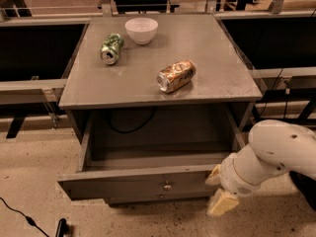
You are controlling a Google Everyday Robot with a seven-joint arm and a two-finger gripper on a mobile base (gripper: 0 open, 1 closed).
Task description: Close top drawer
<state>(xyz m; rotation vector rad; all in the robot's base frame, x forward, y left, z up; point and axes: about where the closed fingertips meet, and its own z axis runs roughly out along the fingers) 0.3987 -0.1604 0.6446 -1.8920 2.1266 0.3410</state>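
1 top drawer (143, 184) sticks far out under the table (207, 43). The gripper (218, 189) sits by its front's right end, fingers (222, 204) spread and empty, so it can push it shut

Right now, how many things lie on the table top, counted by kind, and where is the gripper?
Cans: 2 (green can, brown can)
Bowls: 1 (white bowl)
Total: 3
The gripper is at the right end of the open top drawer, by its front.
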